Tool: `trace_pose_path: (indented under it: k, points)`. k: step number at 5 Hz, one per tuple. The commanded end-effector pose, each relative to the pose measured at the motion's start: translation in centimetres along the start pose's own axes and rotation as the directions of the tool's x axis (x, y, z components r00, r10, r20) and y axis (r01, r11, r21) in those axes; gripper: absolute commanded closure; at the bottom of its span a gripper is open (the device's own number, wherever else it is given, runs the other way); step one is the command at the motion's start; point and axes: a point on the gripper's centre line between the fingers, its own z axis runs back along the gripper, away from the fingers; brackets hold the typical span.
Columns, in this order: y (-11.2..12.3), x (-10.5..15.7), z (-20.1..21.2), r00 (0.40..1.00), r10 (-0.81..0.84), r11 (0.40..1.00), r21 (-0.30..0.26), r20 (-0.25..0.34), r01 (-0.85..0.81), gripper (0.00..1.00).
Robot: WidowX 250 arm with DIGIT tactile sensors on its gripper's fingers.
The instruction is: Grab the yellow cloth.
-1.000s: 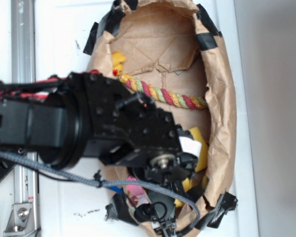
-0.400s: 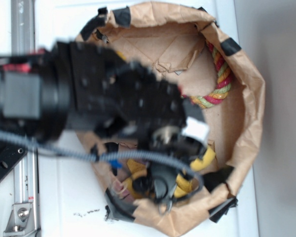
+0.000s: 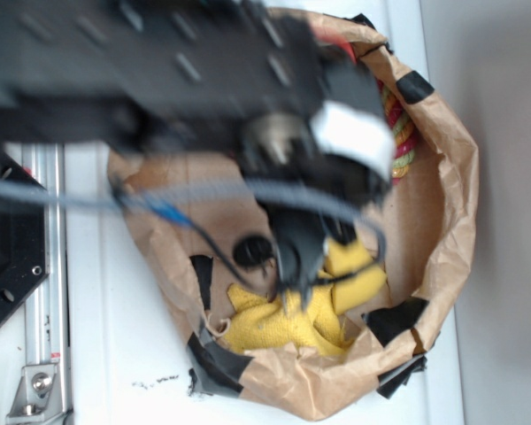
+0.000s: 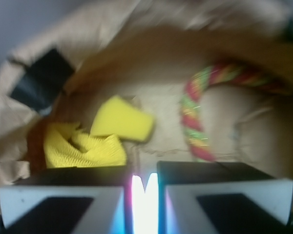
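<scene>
The yellow cloth lies crumpled at the bottom of the brown paper bag, against its lower wall. In the wrist view the yellow cloth sits left of centre, just beyond the finger bases. My gripper hangs blurred right over the cloth's upper edge; whether it touches is unclear. Seen from the wrist, the gripper has its two fingers almost together, with only a thin bright slit and nothing between them.
A pale yellow sponge rests against the cloth, with the same sponge to the gripper's right. A striped rope curves along the bag wall. Black tape patches mark the bag rim. A metal rail runs along the left.
The arm swung from the left middle toward the top of the exterior view, blurred by motion. The bag shifted, the rope slid to its right wall, and the cloth now shows beneath the gripper.
</scene>
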Motion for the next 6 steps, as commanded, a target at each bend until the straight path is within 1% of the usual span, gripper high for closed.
trace_pose_path:
  k: [1,2,3,4,5,6]
  points:
    - [0.0,-3.2,-2.4,0.893,0.451,0.885,-0.128,-0.001,-0.447,0.00]
    - [-2.6,-4.0,-5.0,0.878,0.473,0.875,-0.083,-0.068,-0.478,0.00]
    - [-5.1,-4.3,-8.2,0.882,0.463,0.882,-0.052,-0.088,-0.468,0.00]
    - [-7.4,-3.6,-9.7,0.886,0.439,0.870,-0.177,-0.147,-0.461,0.00]
    - [-8.9,-4.5,-11.4,0.907,0.380,0.906,-0.125,-0.184,-0.405,0.00]
    - [-8.4,-4.9,-12.1,0.933,0.301,0.909,-0.236,-0.195,-0.343,0.00]
